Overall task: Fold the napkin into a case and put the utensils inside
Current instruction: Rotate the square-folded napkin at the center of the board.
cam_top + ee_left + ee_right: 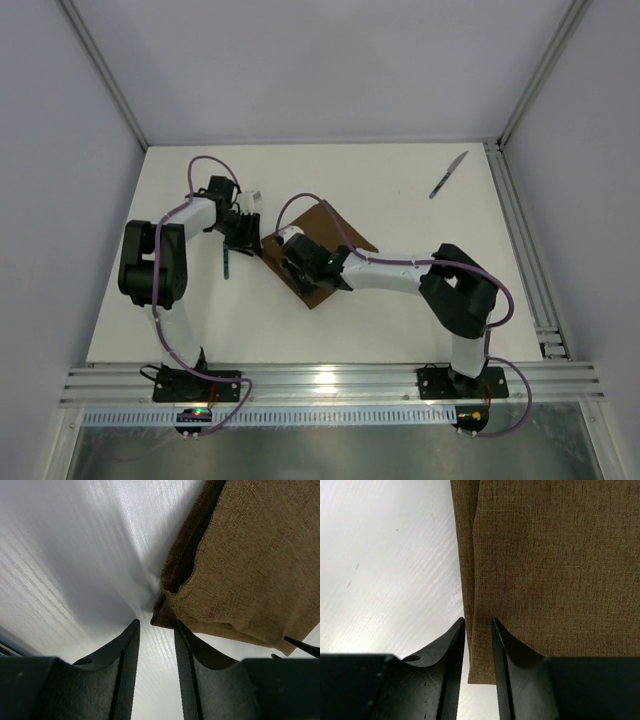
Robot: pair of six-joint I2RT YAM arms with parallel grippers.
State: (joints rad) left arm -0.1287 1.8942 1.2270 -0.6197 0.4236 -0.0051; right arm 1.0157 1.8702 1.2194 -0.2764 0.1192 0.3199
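Right wrist: coarse-weave brn napkin (545, 555)

Scanning all three views now and nothing legible comes up: no text, label, brand, number or sign can be read. That holds from twelve o'clock round to six in each picture.
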